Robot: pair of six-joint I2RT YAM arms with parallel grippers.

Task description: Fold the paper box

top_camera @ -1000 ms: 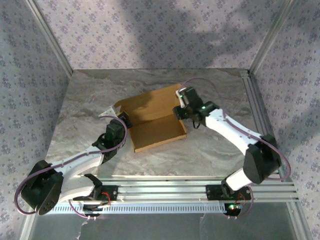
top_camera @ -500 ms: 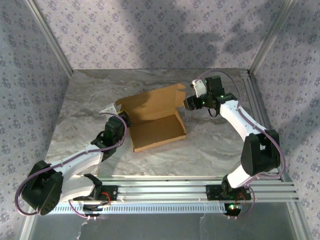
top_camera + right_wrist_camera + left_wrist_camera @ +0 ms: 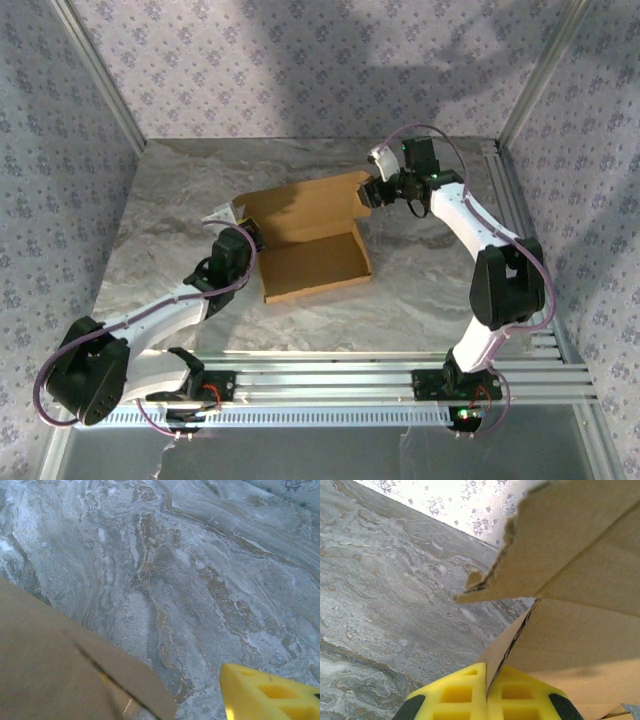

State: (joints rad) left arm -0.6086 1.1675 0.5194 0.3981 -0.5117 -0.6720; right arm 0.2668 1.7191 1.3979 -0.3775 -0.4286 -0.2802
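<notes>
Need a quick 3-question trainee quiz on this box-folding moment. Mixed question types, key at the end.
1. True or false: the left tool is shut on an edge of the paper box.
2. Pick one: the right tool is by the box's A) near-left corner, B) far-right corner, C) centre.
3. Short answer: which tool's jaws stand apart?
Key: 1 true; 2 B; 3 the right one.

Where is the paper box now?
In the top view the paper box lies in the middle of the table, its left wall pinched by the left gripper, the right gripper by its far right corner.
</notes>
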